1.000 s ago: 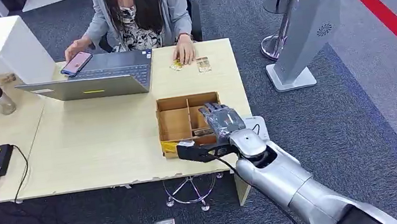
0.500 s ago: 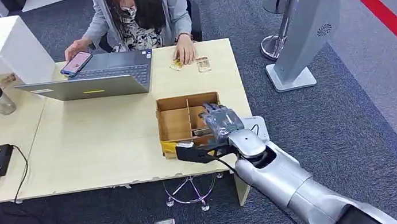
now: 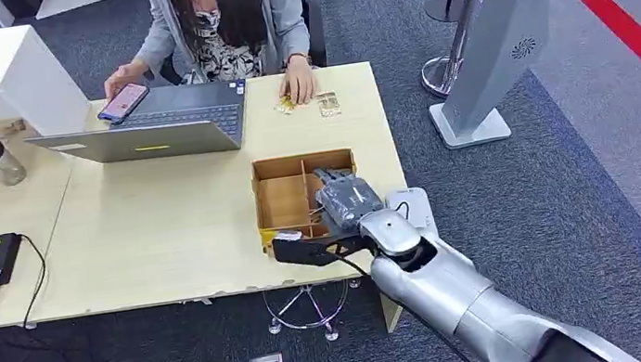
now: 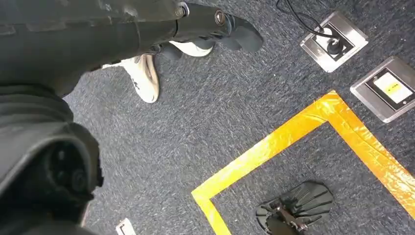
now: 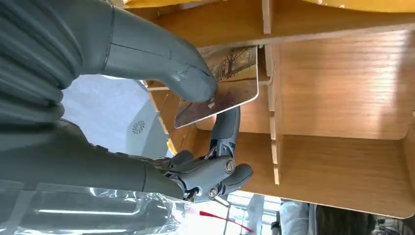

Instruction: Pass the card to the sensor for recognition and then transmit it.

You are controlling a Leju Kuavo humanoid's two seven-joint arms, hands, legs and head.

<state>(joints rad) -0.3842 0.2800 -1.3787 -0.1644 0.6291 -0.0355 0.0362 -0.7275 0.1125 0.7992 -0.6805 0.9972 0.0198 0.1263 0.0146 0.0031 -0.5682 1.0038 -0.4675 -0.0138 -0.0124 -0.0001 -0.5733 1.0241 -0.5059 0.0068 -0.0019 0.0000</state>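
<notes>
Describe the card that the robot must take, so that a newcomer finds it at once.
On the pale wooden table, find the open brown divided box near the right end. The card is inside it, pinched by the right robot hand. It is thin and glossy, with a brownish picture, unlike the two small items beside the laptop.

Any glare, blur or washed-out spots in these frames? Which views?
Head view: even light, sharp, soft shadow under the right hand at the wooden box. Right wrist view: the card catches a bright sheen near its edge, the window area behind is blown out white, and the thumb is soft up close. Left wrist view: dim, the carpet crisp.
</notes>
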